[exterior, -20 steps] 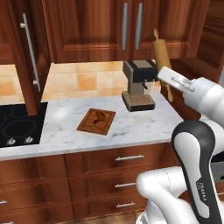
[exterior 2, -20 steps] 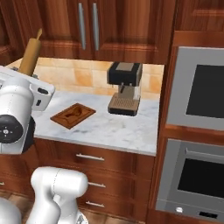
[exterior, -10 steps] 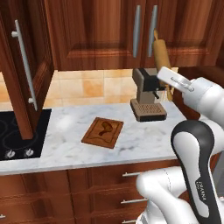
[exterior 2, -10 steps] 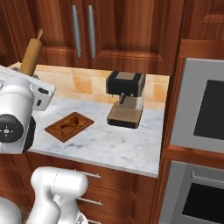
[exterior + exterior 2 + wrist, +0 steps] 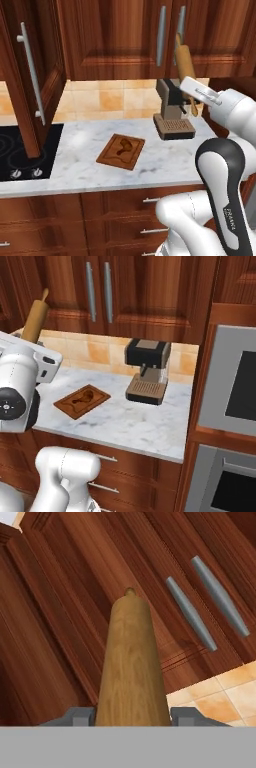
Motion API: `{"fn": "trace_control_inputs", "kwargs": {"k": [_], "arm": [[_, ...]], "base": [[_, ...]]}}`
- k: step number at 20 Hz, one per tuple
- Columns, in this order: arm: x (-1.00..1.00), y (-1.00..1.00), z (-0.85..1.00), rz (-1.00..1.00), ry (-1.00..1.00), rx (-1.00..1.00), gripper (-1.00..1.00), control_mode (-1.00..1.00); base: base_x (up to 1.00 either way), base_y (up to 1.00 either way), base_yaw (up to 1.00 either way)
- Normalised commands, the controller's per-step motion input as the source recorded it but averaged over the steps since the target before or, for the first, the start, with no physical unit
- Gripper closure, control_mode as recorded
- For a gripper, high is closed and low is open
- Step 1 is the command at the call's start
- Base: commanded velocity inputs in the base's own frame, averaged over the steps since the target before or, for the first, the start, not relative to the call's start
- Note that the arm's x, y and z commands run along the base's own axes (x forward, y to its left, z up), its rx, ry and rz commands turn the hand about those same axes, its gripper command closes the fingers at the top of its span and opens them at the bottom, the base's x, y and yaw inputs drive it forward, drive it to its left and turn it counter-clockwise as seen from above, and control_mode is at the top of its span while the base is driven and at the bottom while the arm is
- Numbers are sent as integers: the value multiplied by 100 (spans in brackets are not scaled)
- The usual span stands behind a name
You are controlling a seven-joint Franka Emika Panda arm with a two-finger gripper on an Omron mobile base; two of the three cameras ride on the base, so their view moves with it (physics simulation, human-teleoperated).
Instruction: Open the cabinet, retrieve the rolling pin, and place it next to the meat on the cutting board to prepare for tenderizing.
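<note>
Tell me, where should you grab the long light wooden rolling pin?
Around its thick middle barrel, fingers closing from both sides. The light-tan wooden rolling pin is a round, slim cylinder with thin end handles, and the gripper already clamps the barrel that way, pin pointing up.

You are looking at a pin (image 5: 131,667) of light tan wood, its grain showing fine and its surface looking smooth and matt. The cabinet (image 5: 120,37) is showing dark reddish wood with a soft sheen, and its handles (image 5: 190,612) are reading as smooth grey metal. The countertop (image 5: 150,160) is looking like polished white marble with grey veins. The board (image 5: 121,151) is appearing as matt mid-brown wood, the meat (image 5: 124,147) on it dull and dark. The stovetop (image 5: 25,155) is shining like black glass. The wall tiles (image 5: 110,100) are looking glazed and tan.
</note>
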Motion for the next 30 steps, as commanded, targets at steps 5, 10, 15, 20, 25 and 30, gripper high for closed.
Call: {"fn": "trace_control_inputs", "kwargs": {"k": [5, 10, 15, 20, 25, 30], "arm": [[0, 0, 0, 0, 0, 0, 100, 100], [0, 0, 0, 0, 0, 0, 100, 100], [0, 0, 0, 0, 0, 0, 100, 100], [0, 0, 0, 0, 0, 0, 100, 100], [0, 0, 0, 0, 0, 0, 100, 100], [0, 0, 0, 0, 0, 0, 100, 100]], "base": [[45, 0, 8], [33, 0, 6], [3, 0, 1], [0, 0, 0], [-4, 0, 0], [-12, 0, 0]]}}
